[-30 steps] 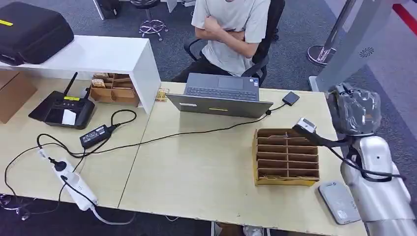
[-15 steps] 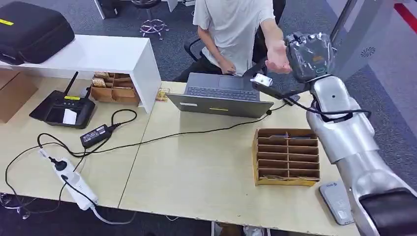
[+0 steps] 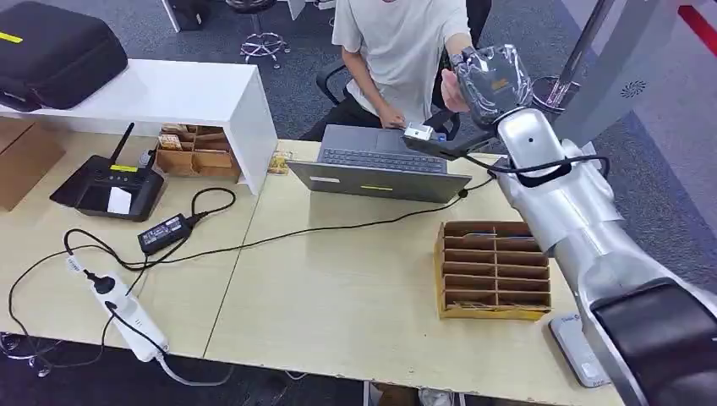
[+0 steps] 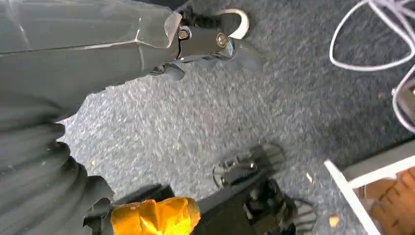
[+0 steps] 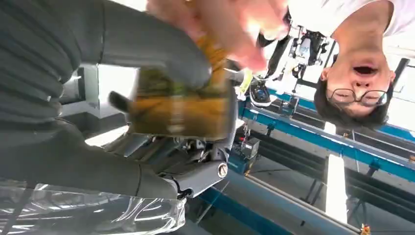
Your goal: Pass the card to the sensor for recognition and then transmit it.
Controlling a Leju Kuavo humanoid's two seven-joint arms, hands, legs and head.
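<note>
Right hand raised at the far side of the worktop, holding the card up to a seated person.

The pale wooden worktop [image 3: 338, 288] carries a grey open laptop [image 3: 380, 162] at its far edge, a brown cardboard slotted organiser [image 3: 493, 269] near the right side, and a flat grey sensor pad [image 3: 577, 348] at the near right corner. The silver right arm [image 3: 575, 228] reaches far past the laptop; its plastic-wrapped right hand [image 3: 492, 83] grasps a blurred yellow-brown card [image 5: 181, 105], and the person's hand [image 5: 230, 22] touches the card's edge. The left hand [image 4: 205, 41] hangs over grey carpet [image 4: 274, 107], fingers curled, grasping nothing.
</note>
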